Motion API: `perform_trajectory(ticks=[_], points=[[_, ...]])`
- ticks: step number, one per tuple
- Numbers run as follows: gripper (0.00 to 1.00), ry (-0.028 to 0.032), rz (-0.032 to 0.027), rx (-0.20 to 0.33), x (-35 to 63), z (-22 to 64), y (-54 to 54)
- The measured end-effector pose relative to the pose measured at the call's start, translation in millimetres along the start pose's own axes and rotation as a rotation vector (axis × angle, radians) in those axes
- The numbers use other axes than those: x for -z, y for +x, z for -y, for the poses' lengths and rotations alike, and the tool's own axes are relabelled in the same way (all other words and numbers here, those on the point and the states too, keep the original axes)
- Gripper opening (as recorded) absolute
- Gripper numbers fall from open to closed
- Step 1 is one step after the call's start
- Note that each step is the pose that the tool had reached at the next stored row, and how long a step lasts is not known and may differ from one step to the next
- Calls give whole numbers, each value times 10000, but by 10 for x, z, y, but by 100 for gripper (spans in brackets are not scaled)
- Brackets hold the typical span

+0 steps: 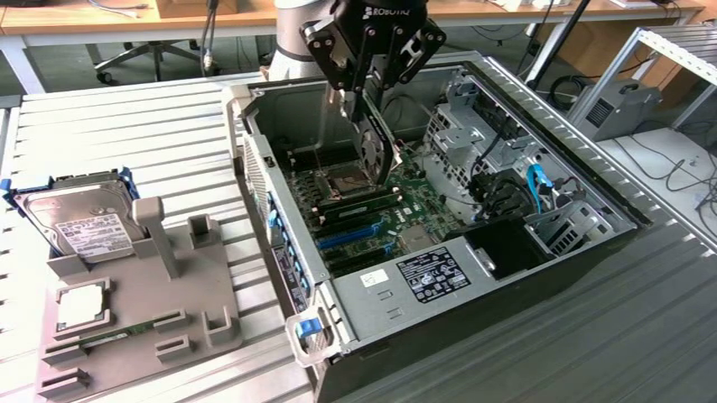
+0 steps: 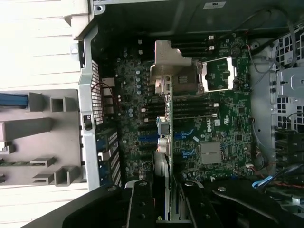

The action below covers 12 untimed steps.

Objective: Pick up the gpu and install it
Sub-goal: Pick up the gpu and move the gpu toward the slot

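My gripper [image 1: 367, 91] hangs over the open computer case [image 1: 583, 180], shut on the gpu [image 1: 378, 147]. The card is held on edge, tilted a little, with its lower edge still well above the motherboard [image 1: 370, 222] near the CPU socket [image 1: 336, 178]. In the wrist view the gpu [image 2: 165, 137] appears edge-on between my fingers [image 2: 142, 204], with its silver end bracket [image 2: 172, 64] at the far end, over the blue and black expansion slots [image 2: 187, 152]. The gripper [image 2: 166, 192] clamps the card's near end.
A grey holder block [image 1: 146, 285] on the table at the exterior view's left carries a silver hard drive [image 1: 79, 222], a small chip [image 1: 81, 306] and a green memory stick [image 1: 107, 337]. The drive cage [image 1: 471, 126], blue cables [image 1: 536, 189] and power supply [image 1: 431, 273] crowd the case.
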<state>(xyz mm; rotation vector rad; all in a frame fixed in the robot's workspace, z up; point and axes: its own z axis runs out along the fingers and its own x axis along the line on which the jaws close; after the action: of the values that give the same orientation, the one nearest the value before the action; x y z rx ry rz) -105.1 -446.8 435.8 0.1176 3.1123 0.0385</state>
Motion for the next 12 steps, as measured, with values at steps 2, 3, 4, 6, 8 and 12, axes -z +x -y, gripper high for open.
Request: perform_trajectory(ticks=[2, 3, 4, 6, 8, 12], points=[[26, 2, 0, 0, -6, -9, -23], [26, 3, 0, 1, -9, -13, -35], [26, 2, 0, 1, -12, -16, -44], [26, 3, 0, 0, -17, -24, -64], [26, 4, 0, 0, -22, -30, -82], [26, 5, 0, 1, -33, -44, -121]])
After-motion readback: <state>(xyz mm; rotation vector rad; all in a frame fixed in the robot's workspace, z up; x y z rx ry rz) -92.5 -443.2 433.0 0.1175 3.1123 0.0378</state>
